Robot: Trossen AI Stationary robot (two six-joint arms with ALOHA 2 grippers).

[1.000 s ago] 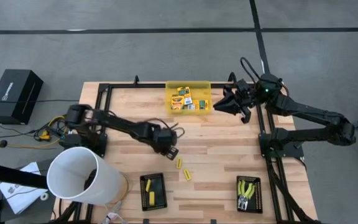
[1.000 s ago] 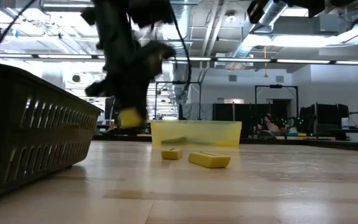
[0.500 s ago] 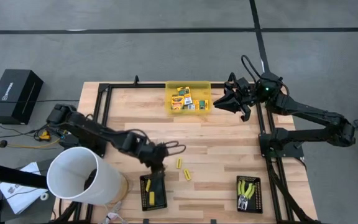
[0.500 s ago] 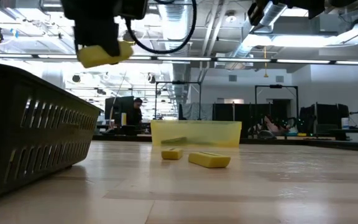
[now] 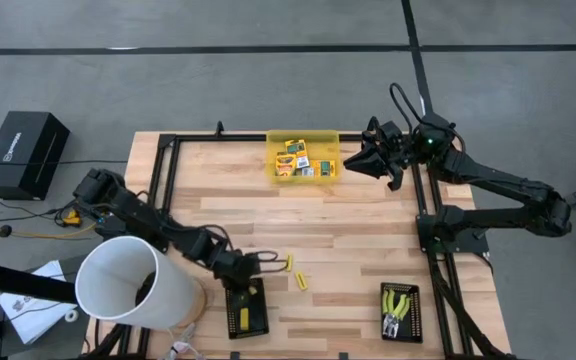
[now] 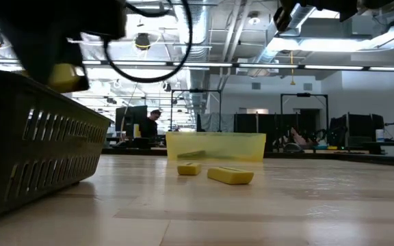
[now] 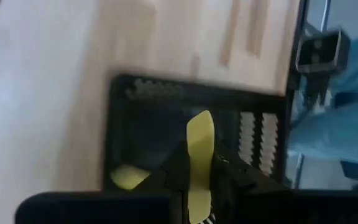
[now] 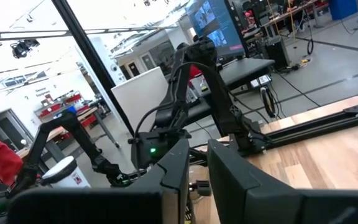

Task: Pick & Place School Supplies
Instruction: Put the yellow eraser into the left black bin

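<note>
My left gripper [image 5: 246, 285] is shut on a short yellow stick [image 7: 200, 140] above the left black tray [image 5: 260, 322]. The tray holds two other yellow sticks [image 7: 128, 178]. In the low view the held stick [image 6: 68, 76] is just above the tray's wall [image 6: 40, 150]. Two more yellow sticks [image 5: 289, 263] [image 5: 301, 282] lie flat on the table. Printed boxes [image 5: 300, 158] lie in the yellow bin [image 5: 278, 140]. Two yellow-green-handled tools [image 5: 398, 305] lie in the right black tray [image 5: 415, 328]. My right gripper [image 5: 360, 163] hovers empty beside the bin, its fingers [image 8: 176, 168] a narrow gap apart. My left gripper pinches the yellow stick between its two fingers, on the stick's long sides near one end [image 7: 199, 167]. The stick runs along the fingers and its free end sticks out past the fingertips. It is lifted clear, over the inside of the left black tray.
A large white cylinder [image 5: 133, 283] stands at the table's near left corner, close to my left arm. A black frame [image 5: 168, 150] edges the table. Bare wood [image 5: 358, 230] lies between the bin and the two trays. A black box [image 5: 26, 150] lies on the floor left of the table.
My left gripper has carried the yellow stick from the table's middle toward the near edge and a little left, to a spot over the left black tray. It first rose, then came down close to the tray. It stays shut on the stick.
</note>
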